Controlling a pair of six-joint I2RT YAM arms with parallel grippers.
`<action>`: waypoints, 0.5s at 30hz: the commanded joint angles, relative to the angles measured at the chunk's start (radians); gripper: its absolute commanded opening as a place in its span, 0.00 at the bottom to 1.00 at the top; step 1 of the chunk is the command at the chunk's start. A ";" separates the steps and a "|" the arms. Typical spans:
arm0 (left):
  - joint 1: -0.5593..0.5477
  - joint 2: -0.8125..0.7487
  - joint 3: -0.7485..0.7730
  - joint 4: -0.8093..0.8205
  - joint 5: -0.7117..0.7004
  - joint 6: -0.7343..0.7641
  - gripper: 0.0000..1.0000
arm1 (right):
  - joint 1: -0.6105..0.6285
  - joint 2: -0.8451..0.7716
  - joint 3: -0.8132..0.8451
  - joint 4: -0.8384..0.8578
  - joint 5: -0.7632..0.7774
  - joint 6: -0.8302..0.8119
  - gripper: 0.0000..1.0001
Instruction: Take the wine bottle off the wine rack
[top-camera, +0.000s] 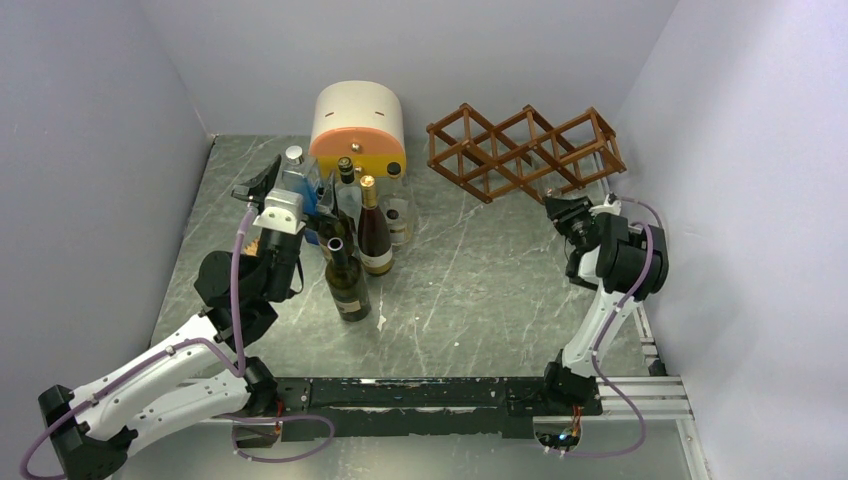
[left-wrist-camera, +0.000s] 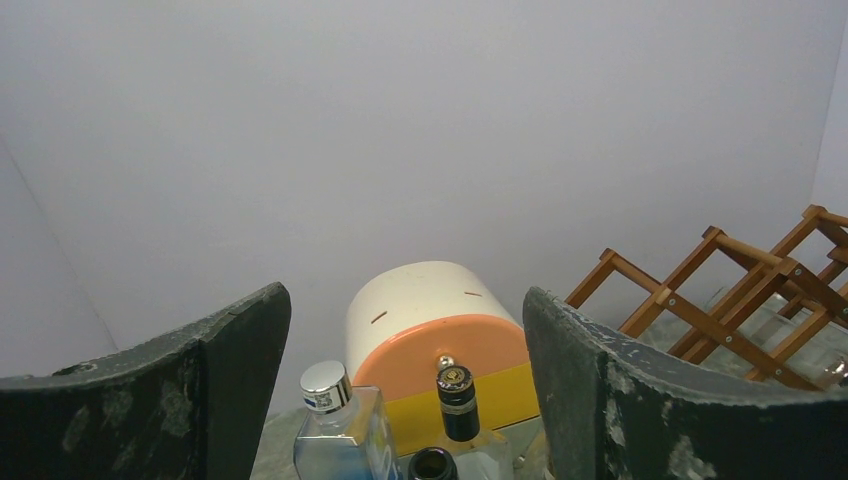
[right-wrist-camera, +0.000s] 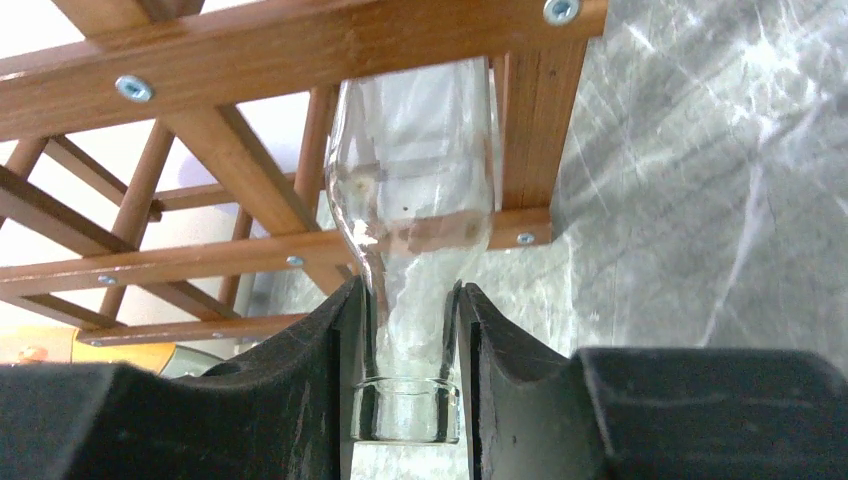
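Your right claw (right-wrist-camera: 410, 345) pinches the bottle (right-wrist-camera: 415, 190) by its neck, body lodged in a right-end cell of the rack (right-wrist-camera: 250, 60); pull straight back along its axis, level; left claw (left-wrist-camera: 405, 300) hangs spread.

Body of bottle (right-wrist-camera: 415, 200) cut off at upper edge, partly behind rack (right-wrist-camera: 250, 50) slats, faint in top view, other bottles (left-wrist-camera: 340, 430) cropped at bottom.

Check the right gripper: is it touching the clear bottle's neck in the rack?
Touching. The right wrist view shows the right gripper closed on the clear bottle at its neck, pressed flush against the glass on both sides, no gap.
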 joint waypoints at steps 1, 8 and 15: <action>0.013 -0.003 0.003 0.008 0.019 -0.014 0.89 | -0.005 -0.104 -0.071 0.063 -0.015 -0.049 0.00; 0.016 0.001 0.007 0.002 0.020 -0.018 0.89 | -0.029 -0.125 -0.202 0.214 -0.026 0.030 0.00; 0.016 0.001 0.011 -0.005 0.026 -0.024 0.89 | -0.081 -0.269 -0.371 0.220 -0.026 0.036 0.00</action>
